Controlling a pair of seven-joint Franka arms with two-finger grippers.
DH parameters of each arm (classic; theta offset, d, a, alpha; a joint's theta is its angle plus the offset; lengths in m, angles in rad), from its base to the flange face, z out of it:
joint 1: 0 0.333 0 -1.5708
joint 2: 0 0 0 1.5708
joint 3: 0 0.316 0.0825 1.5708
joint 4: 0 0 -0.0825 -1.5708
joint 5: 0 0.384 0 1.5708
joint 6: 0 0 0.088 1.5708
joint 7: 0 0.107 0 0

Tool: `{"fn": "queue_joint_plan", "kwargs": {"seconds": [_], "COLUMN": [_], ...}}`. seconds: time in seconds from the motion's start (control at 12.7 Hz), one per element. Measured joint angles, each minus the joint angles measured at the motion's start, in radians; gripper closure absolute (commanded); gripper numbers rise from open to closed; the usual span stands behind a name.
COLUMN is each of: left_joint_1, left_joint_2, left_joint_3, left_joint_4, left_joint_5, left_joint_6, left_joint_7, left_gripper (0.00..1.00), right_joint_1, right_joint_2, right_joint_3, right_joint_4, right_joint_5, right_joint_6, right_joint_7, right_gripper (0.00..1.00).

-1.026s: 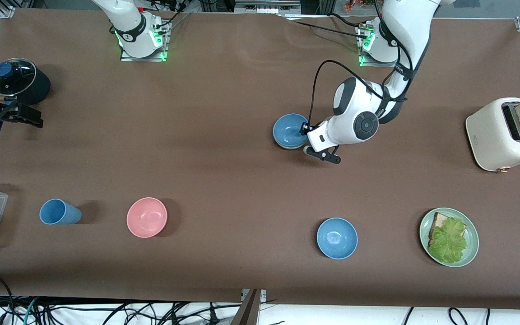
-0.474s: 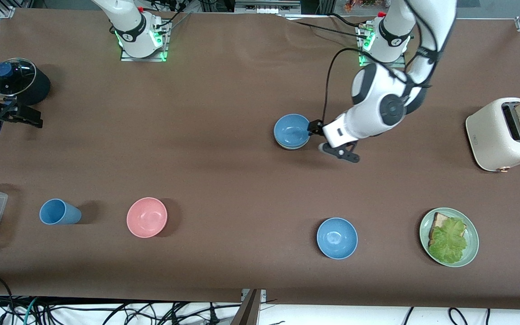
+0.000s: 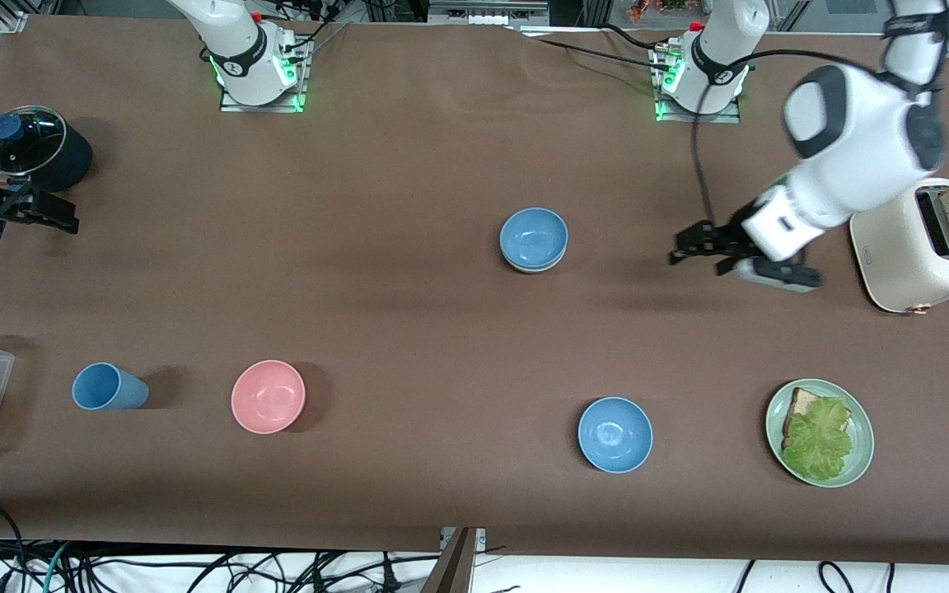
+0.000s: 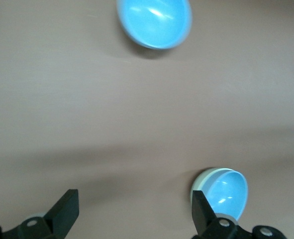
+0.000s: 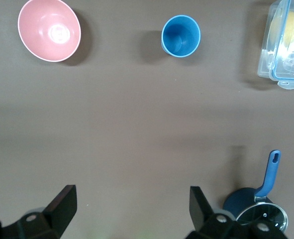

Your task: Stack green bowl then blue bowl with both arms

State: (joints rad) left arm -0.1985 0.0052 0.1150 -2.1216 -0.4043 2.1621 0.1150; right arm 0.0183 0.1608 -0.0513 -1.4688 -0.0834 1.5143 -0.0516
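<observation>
**Blue bowl nested in green bowl**

Blue bowl [image 3: 533, 235] upright, glossy, seated inside green bowl [image 3: 534, 267]. Only a pale sage rim showing beneath. Stack at mid-table, farther from the front camera than the look-alike blue bowl [image 3: 615, 434].

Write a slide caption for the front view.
Blue bowl nested in green bowl; left end effector open over the table.

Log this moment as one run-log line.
stack: blue bowl nested in green bowl | left pincer: open, empty, over bare table beside toaster | right pincer: open, empty, waiting near pot
</observation>
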Motion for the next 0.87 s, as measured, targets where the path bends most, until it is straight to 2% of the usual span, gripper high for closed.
{"fn": "queue_joint_plan", "kwargs": {"seconds": [0.08, 0.24, 0.55, 0.71, 0.87], "left_joint_1": [0.008, 0.016, 0.008, 0.006, 0.003], "left_joint_2": [-0.019, -0.042, -0.048, -0.048, -0.048], "left_joint_3": [0.058, 0.108, 0.1, 0.088, 0.062], "left_joint_4": [0.024, 0.125, 0.333, 0.404, 0.433], "left_joint_5": [0.056, 0.18, 0.359, 0.399, 0.432], "left_joint_6": [-0.075, -0.233, -0.462, -0.54, -0.566], "left_joint_7": [0.03, 0.05, 0.041, 0.018, -0.029], "left_gripper": [0.0, 0.0, 0.0, 0.0, 0.0], "right_joint_1": [0.0, 0.0, 0.001, 0.001, 0.001], "right_joint_2": [0.0, 0.0, 0.0, 0.0, 0.0], "right_joint_3": [0.0, 0.0, 0.002, 0.002, 0.002], "right_joint_4": [0.0, 0.0, 0.0, 0.0, 0.0], "right_joint_5": [0.0, 0.0, 0.0, 0.0, 0.0], "right_joint_6": [0.0, 0.0, 0.001, 0.002, 0.003], "right_joint_7": [0.0, 0.0, 0.0, 0.0, 0.0], "right_gripper": [0.0, 0.0, 0.0, 0.0, 0.0]}}
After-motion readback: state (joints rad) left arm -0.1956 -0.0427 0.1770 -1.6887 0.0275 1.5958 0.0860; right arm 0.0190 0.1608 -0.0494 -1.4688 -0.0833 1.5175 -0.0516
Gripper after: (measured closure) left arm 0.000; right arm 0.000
